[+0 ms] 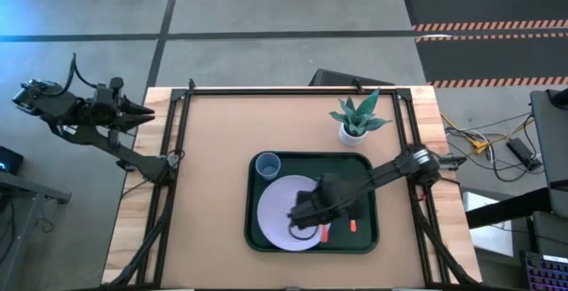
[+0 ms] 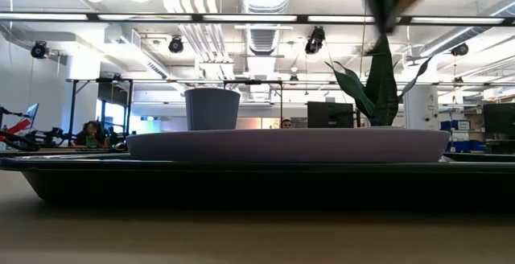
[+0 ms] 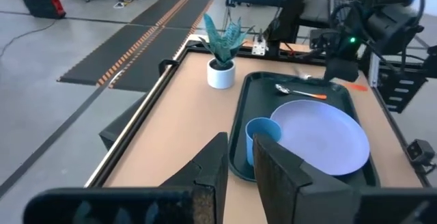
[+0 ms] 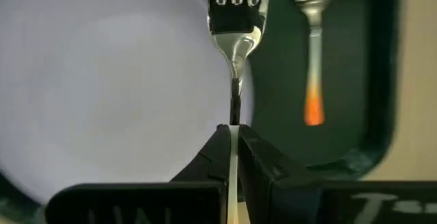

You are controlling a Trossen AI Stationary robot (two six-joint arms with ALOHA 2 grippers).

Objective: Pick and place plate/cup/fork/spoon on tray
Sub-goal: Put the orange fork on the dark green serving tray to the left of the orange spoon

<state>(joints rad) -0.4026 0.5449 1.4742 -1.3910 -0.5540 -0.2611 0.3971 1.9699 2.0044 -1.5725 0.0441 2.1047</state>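
Observation:
The dark green tray [image 1: 250, 238] lies on the table's middle right. On it rest the lavender plate [image 1: 275, 216], the blue cup [image 1: 266, 164] at its far left corner, and the spoon [image 4: 314, 46] along its right side. My right gripper [image 1: 308, 211] is over the plate's right edge and shut on the fork [image 4: 235, 5], whose tines reach out over the plate's rim [image 4: 205, 80]. The fork's orange handle end [image 1: 326, 233] shows behind the gripper. My left gripper [image 3: 249, 166] is slightly open and empty, beyond the table's far left corner. My right gripper pinches the fork between its two fingers at the slim neck [image 4: 235, 118] behind the tines, the fingers coming from above. The tines stick out ahead of the fingertips. The handle shows between the fingers in the wrist view. The fork seems held above the plate and tray.
A white pot with a green plant [image 1: 358, 118] stands on the table just beyond the tray's far right corner. Bare tabletop [image 1: 213, 149] lies left of and beyond the tray. Black frame rails [image 1: 169, 184] run along the table's sides.

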